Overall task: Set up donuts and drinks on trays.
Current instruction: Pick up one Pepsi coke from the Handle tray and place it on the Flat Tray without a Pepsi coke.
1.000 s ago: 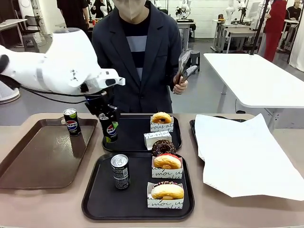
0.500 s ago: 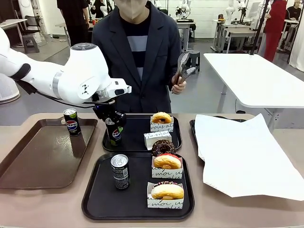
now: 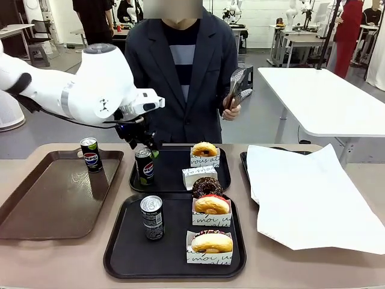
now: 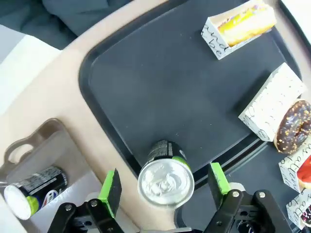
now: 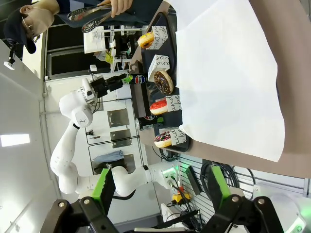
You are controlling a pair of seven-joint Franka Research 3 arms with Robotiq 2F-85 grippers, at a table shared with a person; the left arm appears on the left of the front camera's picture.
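Both left fingers (image 4: 111,188) stand released, clear of the Pepsi can (image 4: 166,177) at the far tray's (image 4: 160,87) corner.

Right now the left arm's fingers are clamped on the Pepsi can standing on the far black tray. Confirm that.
Not quite. The Pepsi can does stand on the far black tray, but the left gripper is not clamped on it: the left wrist view shows its green fingers spread wide, with a gap to the can on each side.
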